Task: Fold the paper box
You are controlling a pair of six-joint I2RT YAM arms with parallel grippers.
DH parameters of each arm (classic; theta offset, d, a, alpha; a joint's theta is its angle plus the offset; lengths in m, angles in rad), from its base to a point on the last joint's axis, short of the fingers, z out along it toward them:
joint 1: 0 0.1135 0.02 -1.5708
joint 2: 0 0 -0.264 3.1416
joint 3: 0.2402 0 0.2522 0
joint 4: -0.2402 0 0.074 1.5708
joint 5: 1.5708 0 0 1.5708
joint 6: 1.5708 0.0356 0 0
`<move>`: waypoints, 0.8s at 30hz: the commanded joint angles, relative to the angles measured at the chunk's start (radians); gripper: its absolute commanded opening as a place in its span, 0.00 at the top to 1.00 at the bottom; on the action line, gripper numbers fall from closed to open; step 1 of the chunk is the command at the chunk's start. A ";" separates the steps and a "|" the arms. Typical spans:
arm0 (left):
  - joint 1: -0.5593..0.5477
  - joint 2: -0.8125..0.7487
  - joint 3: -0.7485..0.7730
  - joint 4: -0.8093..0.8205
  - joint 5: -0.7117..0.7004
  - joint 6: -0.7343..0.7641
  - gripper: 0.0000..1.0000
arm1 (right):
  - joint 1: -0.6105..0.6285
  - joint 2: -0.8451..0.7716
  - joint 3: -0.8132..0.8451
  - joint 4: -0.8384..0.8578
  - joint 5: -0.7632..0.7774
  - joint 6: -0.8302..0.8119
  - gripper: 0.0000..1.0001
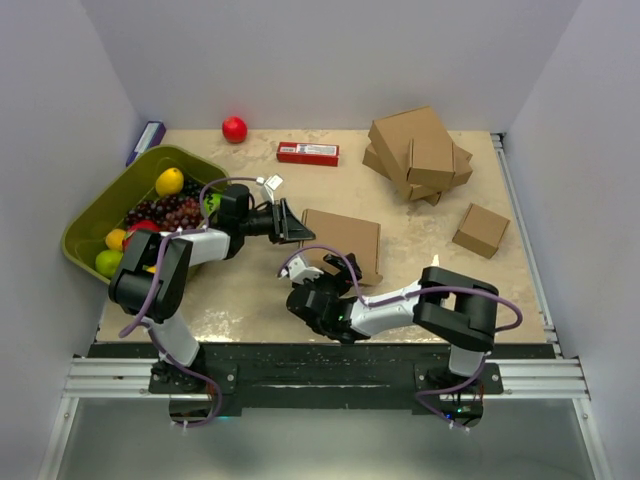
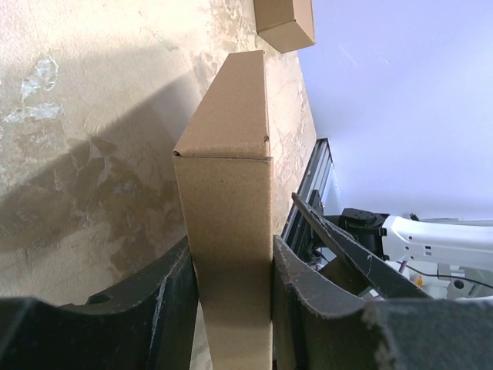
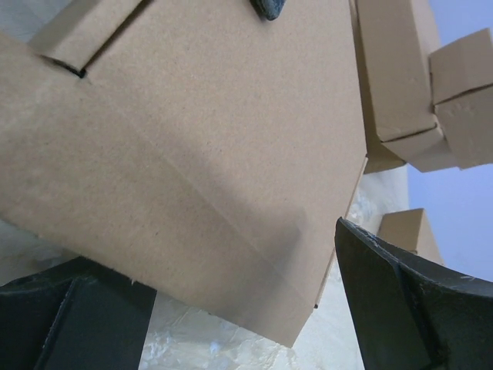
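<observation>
Near the middle of the table [image 1: 240,290] is the paper box [image 1: 345,238], a thin, not fully closed brown cardboard mailer with its broad face showing from above. The left gripper [image 1: 288,222] is clamped across the box's narrow left edge. The right gripper [image 1: 312,300] is spread wide at the near edge, gripping nothing. The cardboard looks light and stiff but easily creased, so it is probably best held by its edges, not its flat face.

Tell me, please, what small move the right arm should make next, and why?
Probably close the right gripper on the near edge of the paper box. Its jaws stand wide open with that edge seemingly between them, while the left gripper clamps the box's left end and steadies it.
</observation>
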 commanded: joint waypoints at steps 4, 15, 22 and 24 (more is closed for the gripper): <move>0.010 0.012 0.002 0.045 0.047 -0.018 1.00 | -0.029 0.035 -0.027 0.322 0.147 -0.189 0.10; 0.010 0.027 0.006 0.044 0.058 -0.018 0.97 | -0.051 0.078 -0.058 0.535 0.076 -0.395 0.38; 0.010 0.021 0.011 0.044 0.060 -0.015 0.59 | -0.051 0.046 -0.052 0.454 0.059 -0.355 0.53; 0.010 0.012 0.016 0.033 0.054 -0.002 0.48 | -0.051 0.025 -0.050 0.402 0.050 -0.335 0.55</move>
